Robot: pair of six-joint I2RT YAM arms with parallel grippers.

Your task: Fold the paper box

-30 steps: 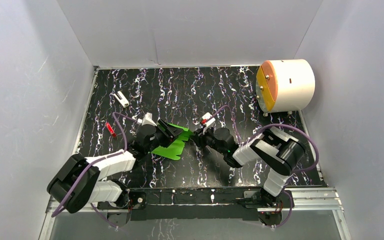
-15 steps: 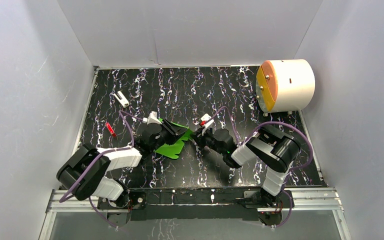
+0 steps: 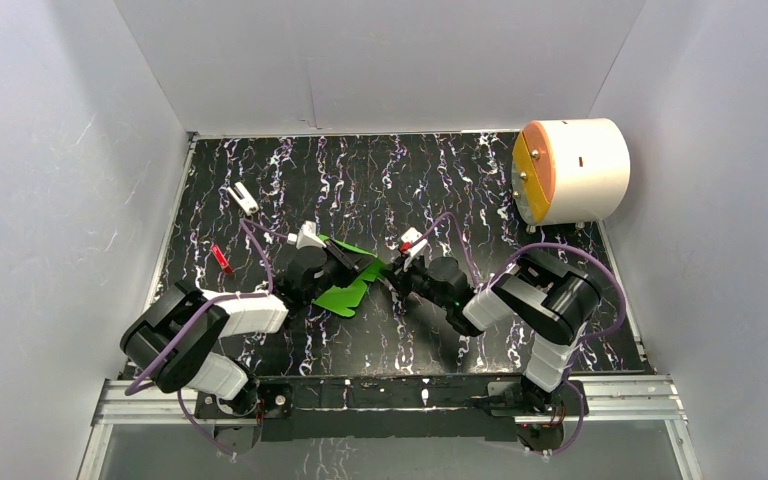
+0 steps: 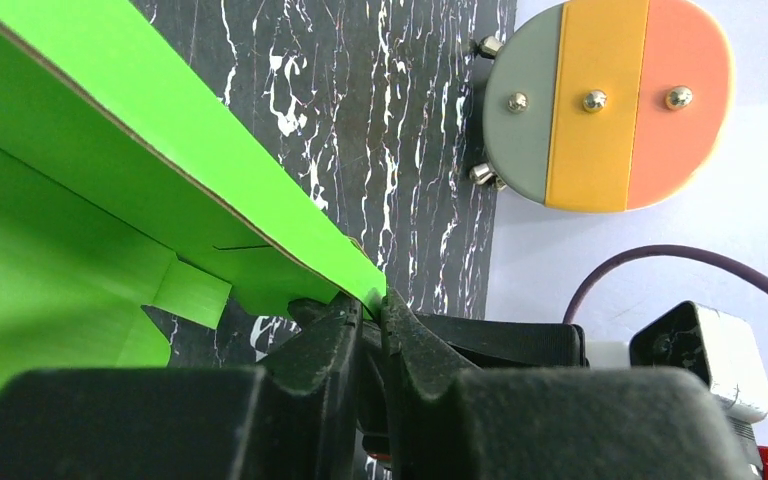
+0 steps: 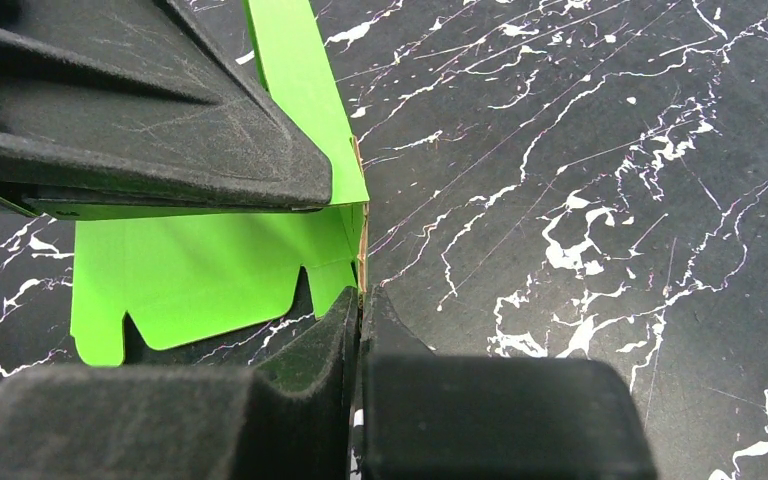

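Paper box (image 5: pixel 210 280) pinched in left fingers (image 4: pixel 328 335), also in right fingers (image 5: pixel 322 340).

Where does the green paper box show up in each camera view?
Top external: paper box at the centre of the picture, lying on the table.
Left wrist: paper box fills the left side, slanting down toward the centre.
Right wrist: paper box left of centre.
Shared landmark: the black marbled table, in all three views.
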